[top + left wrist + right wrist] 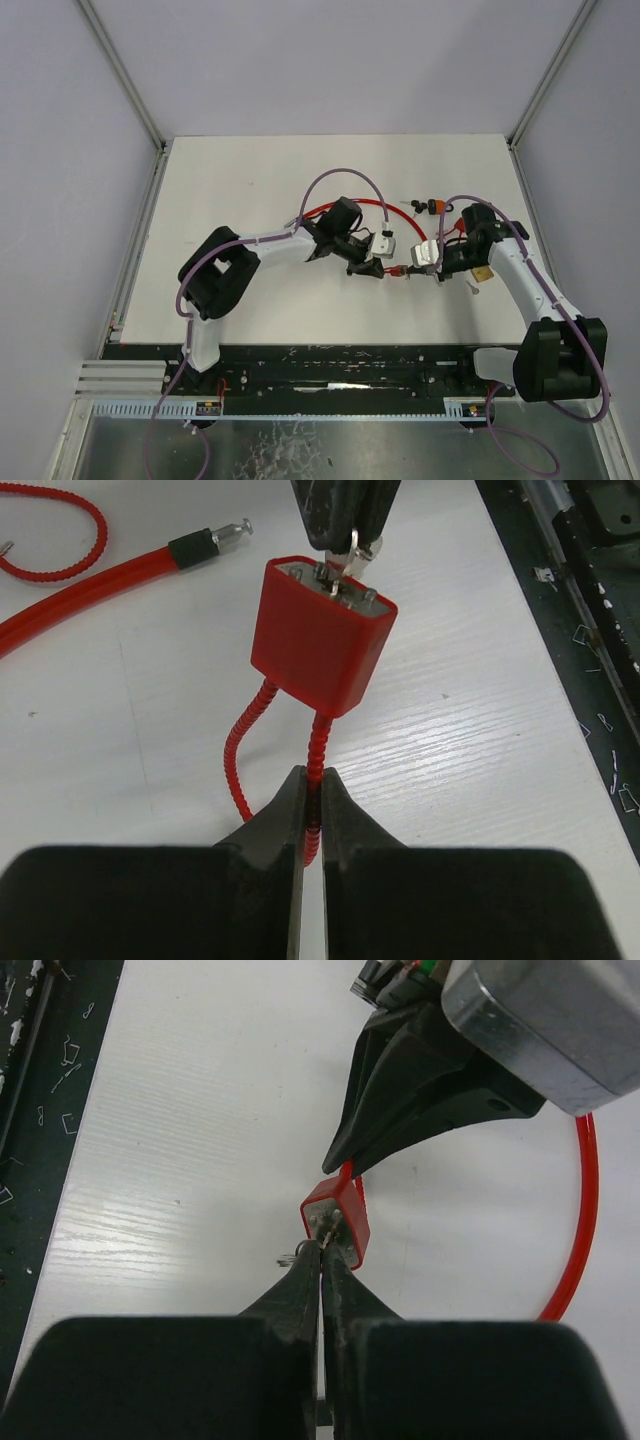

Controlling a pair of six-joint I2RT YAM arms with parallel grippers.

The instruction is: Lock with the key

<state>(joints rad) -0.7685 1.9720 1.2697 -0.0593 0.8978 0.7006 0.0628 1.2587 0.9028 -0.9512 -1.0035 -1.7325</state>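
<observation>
A white worktop [250, 190] between pale lilac walls has two red locks, one lying by the right arm and one held up in the air between the two arms. The left gripper [312, 790] has its jaws clamped on the ribbed red cord [320, 742] just under the lock, and the right gripper [322, 1255] has its jaws pinched together on the one key [348, 562] in the lock's top face. The lock looks small, light and hard-shelled, the cord springy enough to twist, so holding close under the body seems wise, with the thin, slippery key taken flat; one thick red cable [70, 605] with one metal pin [228, 532] lies free.
</observation>
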